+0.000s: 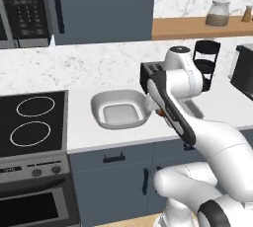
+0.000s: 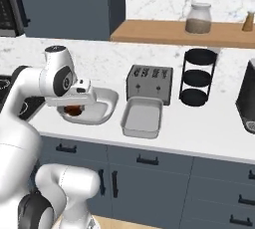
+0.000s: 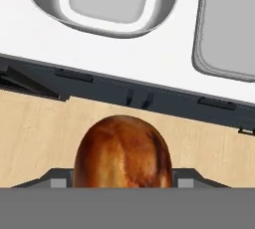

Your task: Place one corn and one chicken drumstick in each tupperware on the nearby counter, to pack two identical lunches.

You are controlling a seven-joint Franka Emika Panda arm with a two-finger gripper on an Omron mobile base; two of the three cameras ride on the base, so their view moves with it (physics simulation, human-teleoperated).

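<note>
Hand view looks down past a glossy reddish-brown chicken drumstick [image 3: 123, 151], its bulbous end low in the centre, pinched between the two-finger gripper [image 3: 123, 180] whose jaws close against its sides. Beyond it lie pale wooden floor [image 3: 35, 138] and the blue-grey cabinet fronts [image 3: 149, 96], then the long white marbled counter [image 3: 124, 54]. On that counter sit the deep rounded light-grey tub [image 3: 107, 1] and, well to its right, the shallower rectangular light-grey tray [image 3: 226, 26]; both look bare inside.

From the right base view, the gripper [image 2: 74, 104] hangs at the near rim of the tub [image 2: 102, 108], with the drumstick [image 2: 73, 109] a dark brown patch under the white hand. The tray [image 2: 142, 118] rests just in front of a grey four-slot toaster [image 2: 149, 83]. Left base view has the white arm [image 1: 197, 132] crossing in front of the tray.
</note>
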